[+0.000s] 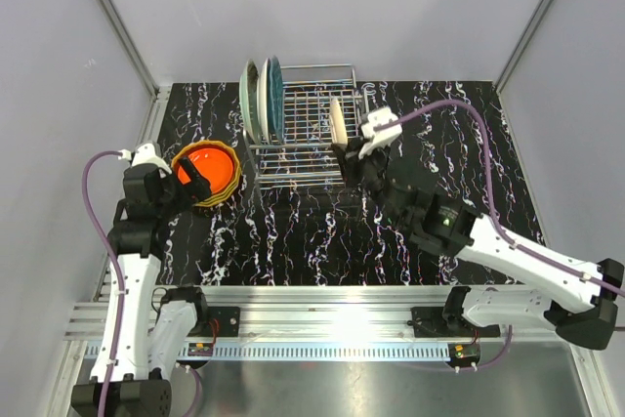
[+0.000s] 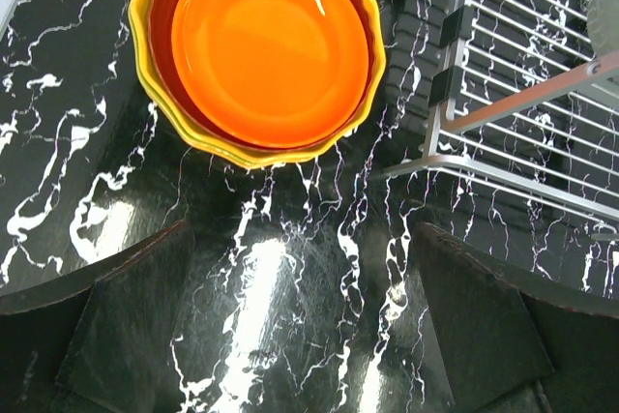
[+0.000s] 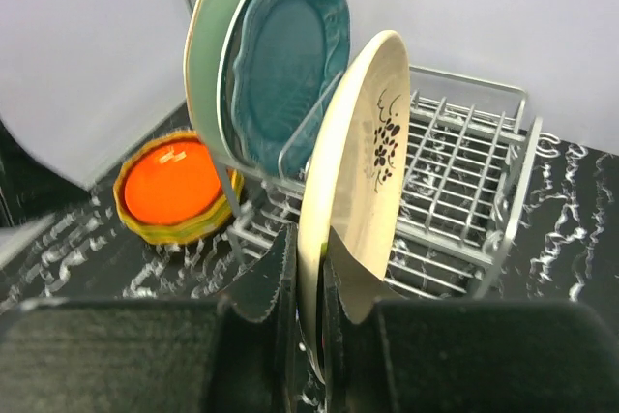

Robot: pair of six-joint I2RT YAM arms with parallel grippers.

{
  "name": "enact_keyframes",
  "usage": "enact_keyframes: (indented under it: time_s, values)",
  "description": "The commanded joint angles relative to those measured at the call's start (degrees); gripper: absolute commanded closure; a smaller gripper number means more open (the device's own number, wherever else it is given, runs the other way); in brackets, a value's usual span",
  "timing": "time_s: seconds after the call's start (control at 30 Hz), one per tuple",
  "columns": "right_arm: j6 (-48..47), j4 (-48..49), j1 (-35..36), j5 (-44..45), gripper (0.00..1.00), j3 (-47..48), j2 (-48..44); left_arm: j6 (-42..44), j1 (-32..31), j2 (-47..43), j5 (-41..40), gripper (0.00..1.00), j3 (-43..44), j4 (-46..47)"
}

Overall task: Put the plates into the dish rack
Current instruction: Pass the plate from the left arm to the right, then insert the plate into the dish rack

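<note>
Over marbled table [image 1: 322, 241], right claw [image 3: 308, 282] pinches cream flower-printed plate [image 3: 358, 162].

White-shelled left arm [image 1: 125, 285], white-shelled right arm [image 1: 527, 259]. Black joints, black bases, black textured jaws. Thin purple cable [image 1: 459, 106] loops along each. Small green light [image 1: 450, 223] on right.

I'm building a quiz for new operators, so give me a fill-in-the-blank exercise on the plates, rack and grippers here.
1. The right gripper is shut on a plate whose colour is ___.
2. Three plates stand unheld in the rack: a green one, a white one and a ___ one.
3. The top plate of the stack beside the rack is ___.
4. The left gripper holds nothing; its jaws are ___.
Missing words: cream; teal; orange; open.
</note>
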Motion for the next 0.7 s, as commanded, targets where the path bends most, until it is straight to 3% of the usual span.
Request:
enact_keyframes:
  time_s: [0.0, 0.17, 0.33, 0.67]
  values:
    - [7.27, 4.06, -5.98, -7.41, 1.0, 8.04, 3.36, 1.58, -0.23, 0.67, -1.21, 0.01, 2.57, 3.95]
    - [12.38, 4.77, -12.59, -16.81, 1.0, 14.38, 10.66, 1.86, -0.32, 1.11, -3.76, 0.01, 1.27, 5.09]
    - [16.87, 4.33, -16.11, -22.43, 1.0, 21.06, 18.29, 2.11, -0.4, 1.55, 0.01, 0.01, 1.18, 5.0]
    - [19.68, 4.94, -16.9, -23.68, 1.0, 25.11, 26.75, 2.02, -0.32, 1.2, -0.25, 0.01, 1.09, 4.91]
